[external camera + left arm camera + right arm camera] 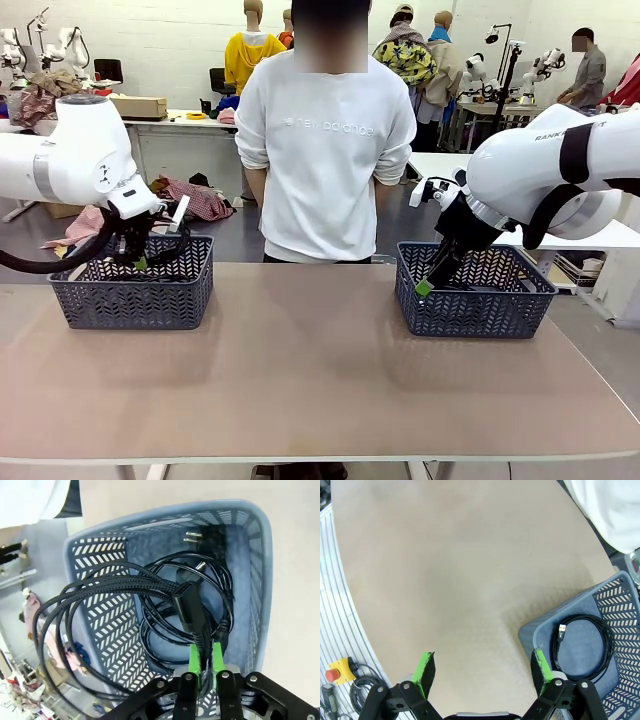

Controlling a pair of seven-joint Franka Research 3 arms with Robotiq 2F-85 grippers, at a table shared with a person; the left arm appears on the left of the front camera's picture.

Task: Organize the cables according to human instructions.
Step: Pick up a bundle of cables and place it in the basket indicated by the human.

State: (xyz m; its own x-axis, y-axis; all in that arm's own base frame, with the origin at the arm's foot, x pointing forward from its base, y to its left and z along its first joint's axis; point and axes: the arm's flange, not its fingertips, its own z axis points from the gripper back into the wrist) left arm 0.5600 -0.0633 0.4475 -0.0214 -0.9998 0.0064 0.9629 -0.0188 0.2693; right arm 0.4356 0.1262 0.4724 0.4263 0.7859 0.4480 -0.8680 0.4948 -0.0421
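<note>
Now the left gripper [204, 666] pinches a braided cable [115, 587] over the left basket [260, 580]; the right gripper [482, 667] hovers, jaws spread, by the right basket [620, 587].

Two baskets [132, 295] [470, 300] stand on one table [310, 370], with two cords [100, 630] [200, 595] ahead of the left fingers [194, 661] and one cord [585, 647] beside the right finger [540, 665].

Both arms are glossy white with rounded joint housings. The left arm [70, 160] has a grey band and a thick black hose. The right arm [560, 165] bears dark lettering and a black strap. Each gripper, left [204, 662] and right [482, 672], is black with bolted links and green pads. The person [325, 160] wears a white sweatshirt with faint chest lettering.
</note>
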